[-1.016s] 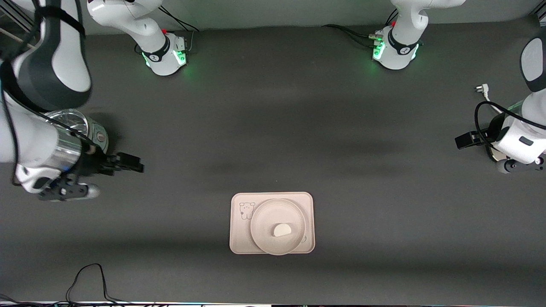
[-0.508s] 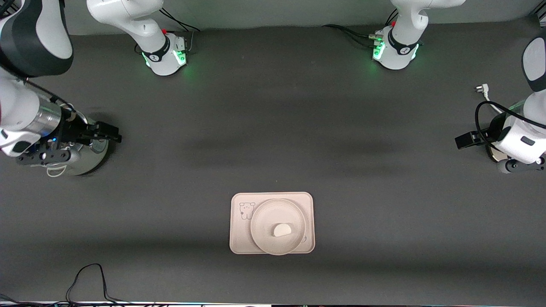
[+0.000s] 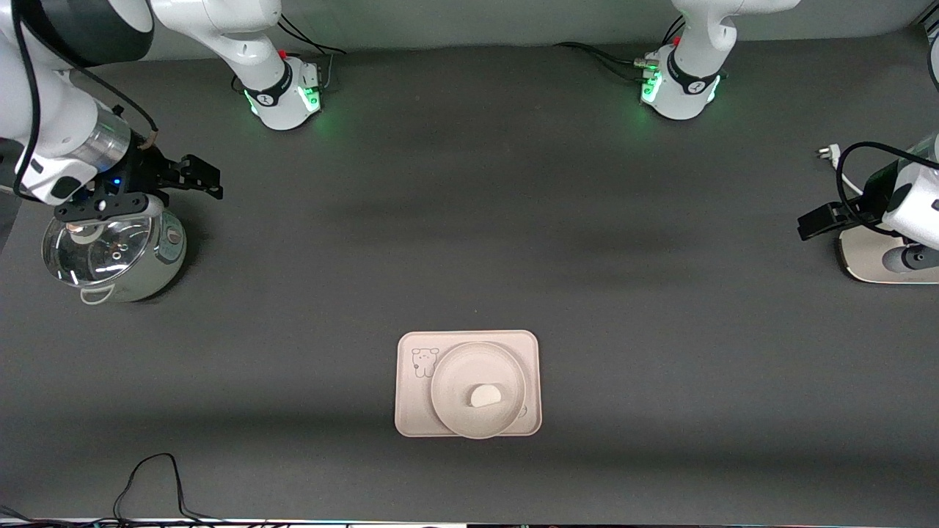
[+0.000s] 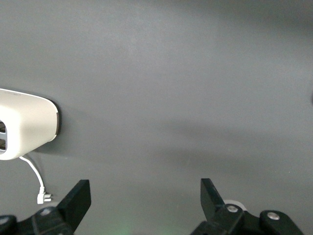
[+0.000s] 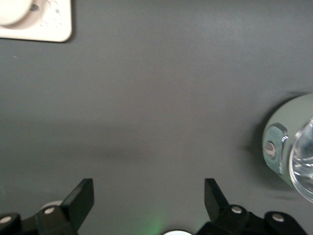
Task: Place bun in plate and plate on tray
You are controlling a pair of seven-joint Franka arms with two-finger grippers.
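The small white bun [image 3: 484, 396] lies in the round cream plate [image 3: 469, 365]. The plate sits on the rectangular cream tray [image 3: 411, 412], which lies on the dark table near the front camera. A corner of the tray [image 5: 54, 29] with part of the plate [image 5: 12, 12] also shows in the right wrist view. My right gripper [image 3: 213, 181] is open and empty [image 5: 149, 193], up over the table beside a pot at the right arm's end. My left gripper [image 3: 807, 226] is open and empty [image 4: 145, 193] over the left arm's end.
A pale green pot with a glass lid [image 3: 110, 249] stands at the right arm's end; it also shows in the right wrist view [image 5: 288, 147]. A white appliance [image 3: 877, 258] with a plug [image 3: 827, 152] sits at the left arm's end. A black cable [image 3: 147, 477] lies at the front edge.
My right arm has swung back from nearer the front camera toward the bases, uncovering the pot. My left arm has shifted outward, uncovering the white appliance. Bun, plate and tray have not moved.
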